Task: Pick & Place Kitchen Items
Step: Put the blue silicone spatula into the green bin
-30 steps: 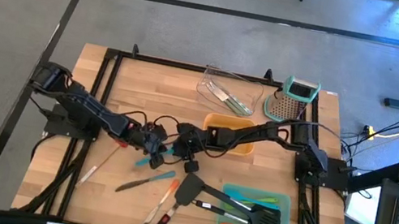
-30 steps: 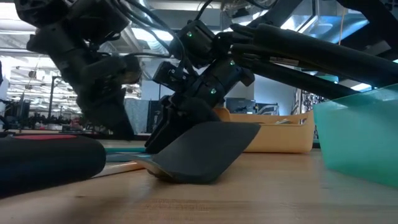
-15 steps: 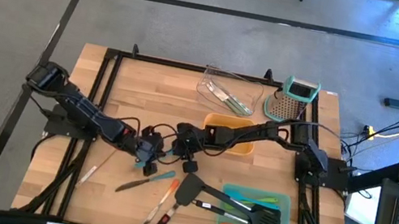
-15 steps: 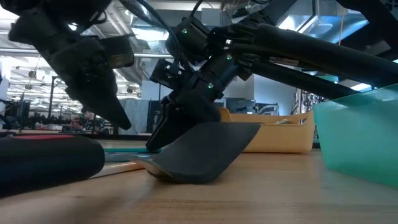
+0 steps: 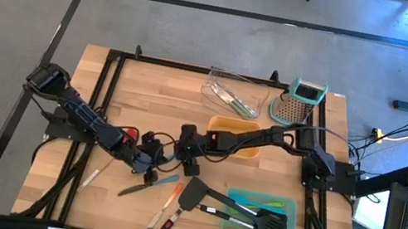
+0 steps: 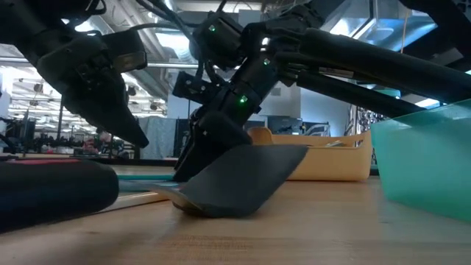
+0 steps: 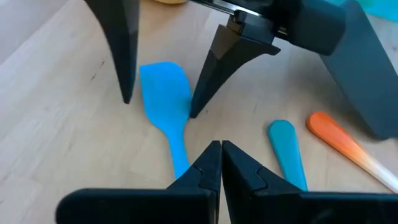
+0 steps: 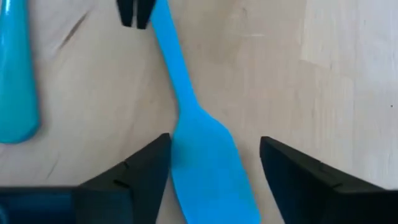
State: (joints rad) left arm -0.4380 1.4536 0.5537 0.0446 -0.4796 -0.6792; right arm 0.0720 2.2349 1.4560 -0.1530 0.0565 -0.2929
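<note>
A blue spatula (image 7: 165,93) lies flat on the wooden table at mid-table. My right gripper (image 8: 214,142) is open and slants down over it, one finger on either side of the blade (image 8: 208,162), which nothing pinches. My left gripper (image 7: 221,149) is shut, its tips close beside the spatula's thin handle (image 8: 171,50). In the high view the two grippers face each other, left (image 5: 148,170) and right (image 5: 189,162). Other kitchen items lie nearby: a teal handle (image 7: 286,155), an orange-handled tool (image 7: 339,140) and a black spatula (image 5: 195,190). My left gripper's shut fingertips (image 8: 134,15) stand right beside the blue spatula's handle, toward its free end, slanting down from the table's left. I cannot tell whether they touch it. The spatula lies flat on the table.
A teal tray (image 5: 289,207) with a black slotted spatula and an orange tool stands at the near right. An orange tray (image 5: 223,123) lies behind the right gripper. A clear tray (image 5: 233,94) and a steel grater (image 5: 300,102) stand at the far edge. A knife (image 5: 136,189) lies near the front.
My left gripper has moved toward the table's near edge, rolling its wrist as it went. My right arm has stayed over the same spot.
</note>
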